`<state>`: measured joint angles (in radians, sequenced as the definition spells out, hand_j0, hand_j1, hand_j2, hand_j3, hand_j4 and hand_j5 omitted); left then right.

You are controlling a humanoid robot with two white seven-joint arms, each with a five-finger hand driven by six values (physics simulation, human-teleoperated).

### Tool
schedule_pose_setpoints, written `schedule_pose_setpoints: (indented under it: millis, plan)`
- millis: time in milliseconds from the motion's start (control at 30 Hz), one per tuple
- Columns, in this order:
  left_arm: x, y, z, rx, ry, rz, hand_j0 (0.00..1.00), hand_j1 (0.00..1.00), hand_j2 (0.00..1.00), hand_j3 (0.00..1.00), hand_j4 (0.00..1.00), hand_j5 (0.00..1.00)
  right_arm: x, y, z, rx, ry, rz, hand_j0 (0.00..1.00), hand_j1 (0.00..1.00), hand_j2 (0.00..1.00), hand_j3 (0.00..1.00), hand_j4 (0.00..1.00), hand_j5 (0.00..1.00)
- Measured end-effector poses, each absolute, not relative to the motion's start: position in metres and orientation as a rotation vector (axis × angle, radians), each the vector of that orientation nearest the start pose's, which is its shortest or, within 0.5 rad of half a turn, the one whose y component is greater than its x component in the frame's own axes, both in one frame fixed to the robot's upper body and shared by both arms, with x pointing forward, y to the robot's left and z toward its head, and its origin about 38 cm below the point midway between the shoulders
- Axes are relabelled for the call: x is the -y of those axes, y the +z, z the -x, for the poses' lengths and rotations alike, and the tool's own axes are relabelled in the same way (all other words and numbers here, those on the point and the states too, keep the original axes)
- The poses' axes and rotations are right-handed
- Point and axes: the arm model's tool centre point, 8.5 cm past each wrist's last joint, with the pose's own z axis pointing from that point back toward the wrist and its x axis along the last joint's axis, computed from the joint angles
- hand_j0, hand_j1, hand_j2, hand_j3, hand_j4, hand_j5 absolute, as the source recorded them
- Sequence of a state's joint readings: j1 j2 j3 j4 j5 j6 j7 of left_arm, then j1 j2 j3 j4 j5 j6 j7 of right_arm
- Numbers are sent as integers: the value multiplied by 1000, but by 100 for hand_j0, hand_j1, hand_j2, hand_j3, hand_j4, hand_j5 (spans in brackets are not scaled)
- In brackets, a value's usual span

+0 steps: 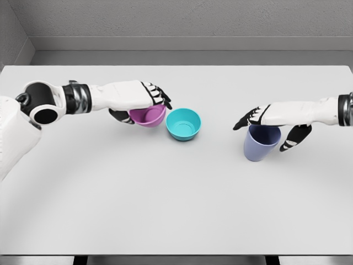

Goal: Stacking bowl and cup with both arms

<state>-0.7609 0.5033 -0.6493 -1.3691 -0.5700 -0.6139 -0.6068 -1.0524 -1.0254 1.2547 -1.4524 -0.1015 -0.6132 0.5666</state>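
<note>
1. Bowl (148,117) first: the pink one sits toward the left-middle of the white surface (176,210), and my left hand (132,99) is draped right over the top of it.
2. My left fingers (160,95) curl down over its far rim while the thumb comes round the near side, so I've got that pink bowl in a grip. Can't tell whether it's lifted or still resting on the surface.
3. Just beside it on the right there's a teal bowl (183,123), open side up. The two rims look like they're touching or very nearly so, too tight to call from the head view.
4. Cup (261,142): the bluish-purple one stands upright over on the right side, well apart from both bowls.
5. My right hand (276,118) comes in from the right edge and sits over the cup's rim. Fingers reach across the top toward the left, thumb hangs down on the cup's right side, so the hand is open over the cup, not wrapped around it.
6. Both arms stretch in roughly level from their own sides, with open surface in front of everything.
</note>
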Motion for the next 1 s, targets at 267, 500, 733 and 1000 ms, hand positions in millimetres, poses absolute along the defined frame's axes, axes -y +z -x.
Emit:
schedule_pose_setpoints:
  millis: [267,500,733,1000]
  plan:
    - [-170,221,-467,-1963,2887,466,70,70,70,70,70,70,310,232,-419,1284,2110,-1,100,100,100,100,100,100]
    - [-154,220,-466,-1933,2875,448,70,70,70,70,70,70,311,232,-419,1284,2109,0,100,100,100,100,100,100]
    - [-138,220,-467,-1918,2859,433,70,70,70,70,70,70,310,232,-419,1284,2109,0,100,100,100,100,100,100]
    - [-123,218,-467,-1899,2846,435,70,70,70,70,70,70,310,232,-419,1285,2110,-1,100,100,100,100,100,100]
